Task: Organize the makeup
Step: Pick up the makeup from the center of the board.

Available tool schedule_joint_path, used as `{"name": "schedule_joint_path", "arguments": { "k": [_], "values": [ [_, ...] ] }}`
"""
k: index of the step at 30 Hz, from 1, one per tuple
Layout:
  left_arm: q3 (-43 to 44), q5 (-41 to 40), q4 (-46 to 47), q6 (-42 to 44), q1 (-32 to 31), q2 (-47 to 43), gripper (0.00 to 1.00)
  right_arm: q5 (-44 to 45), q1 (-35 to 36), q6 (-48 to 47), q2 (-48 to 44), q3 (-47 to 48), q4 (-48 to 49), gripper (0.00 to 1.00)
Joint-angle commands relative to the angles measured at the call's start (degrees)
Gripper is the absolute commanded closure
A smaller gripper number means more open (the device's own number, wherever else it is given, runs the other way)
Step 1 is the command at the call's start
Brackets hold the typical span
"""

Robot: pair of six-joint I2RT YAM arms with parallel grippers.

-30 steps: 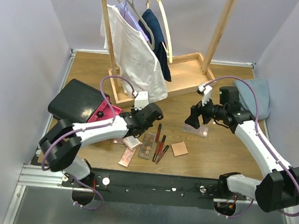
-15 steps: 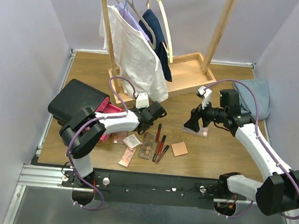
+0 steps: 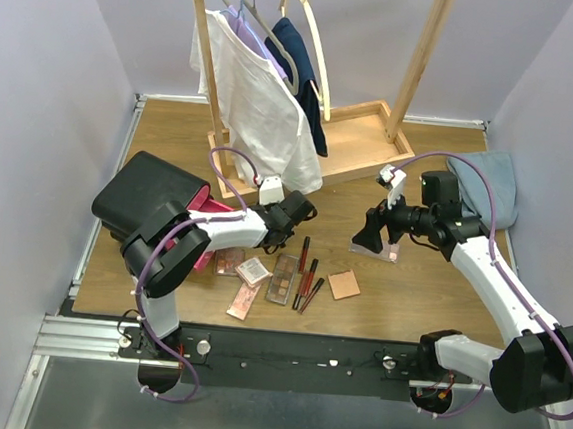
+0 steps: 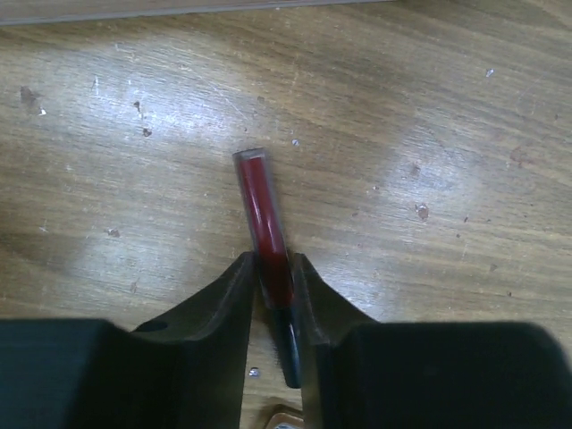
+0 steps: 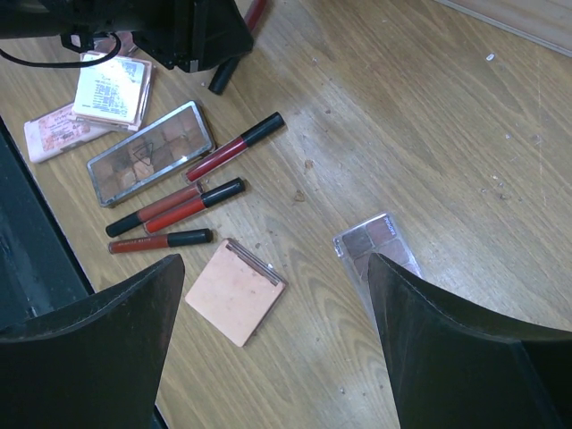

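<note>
Left wrist view: the left gripper [image 4: 271, 268] is narrowed onto a slim dark-red tube with a black cap [image 4: 261, 201], one finger against each side of it.
Tube position: it lies flat on the wooden table [image 4: 429, 134]. Its red end projects beyond the fingertips and its black cap runs back beneath the palm.
Reason for the hold: a pinch across the narrow width appears to suit a thin round tube lying flat. The likely step is lifting it clear of the other pieces.
Right gripper [image 5: 274, 268]: spread wide, holding nothing, poised above the table.
Beneath the right gripper: a small clear-cased palette of brown shades [image 5: 375, 246] lies just inside one finger. A square peach compact [image 5: 234, 291] lies near the other finger.
Reason for the spread: the wide opening probably suits a flat, broad piece such as the small palette.
Loose makeup beyond the right gripper: a long rectangular eyeshadow palette [image 5: 150, 152], several dark-red tubes [image 5: 234, 145], a white-labelled square compact [image 5: 112, 89] and a pale pink flat case [image 5: 54, 134] lie close together toward the left arm.
Container: a black case with pink drawers [image 3: 147, 197] sits to the left of the left gripper, beside its arm, with one pink drawer [image 3: 205, 210] pulled out.
Contents: the arm covers part of the drawer, so what it holds cannot be made out.
Progress: nearly all visible makeup lies on the table outside the case, so the sorting appears to be at an early stage.
</note>
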Motion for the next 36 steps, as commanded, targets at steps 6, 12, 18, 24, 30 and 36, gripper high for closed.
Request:
{"name": "schedule_joint_path", "arguments": {
  "k": [6, 12, 18, 24, 30, 36],
  "values": [
    [-2.3, 0.5, 2.7, 2.5, 0.5, -3.5, 0.88, -1.0, -0.5, -0.1, -0.1, -0.6, 0.4, 0.09],
    [-4.4, 1.3, 4.6, 7.1, 0.4, -11.1, 0.99, -1.1, -0.7, -0.2, -0.2, -0.6, 0.3, 0.09],
    [-5.3, 5.7, 1.6, 13.5, 0.5, -18.5, 1.0, -0.9, -0.9, -0.3, 0.0, -0.6, 0.3, 0.09],
    [-9.2, 16.0, -0.9, 18.7, 0.5, -26.3, 1.0, -0.7, -0.9, -0.3, 0.3, -0.6, 0.3, 0.09],
    [-13.8, 23.7, -3.8, 20.0, 0.0, -36.5, 1.0, -0.7, -1.0, -0.5, 0.6, -0.5, 0.4, 0.09],
    [-14.4, 26.3, -10.0, 21.3, -0.3, -45.1, 1.0, -0.8, -1.0, -0.5, 0.8, -0.5, 0.3, 0.09]
  ]
}}
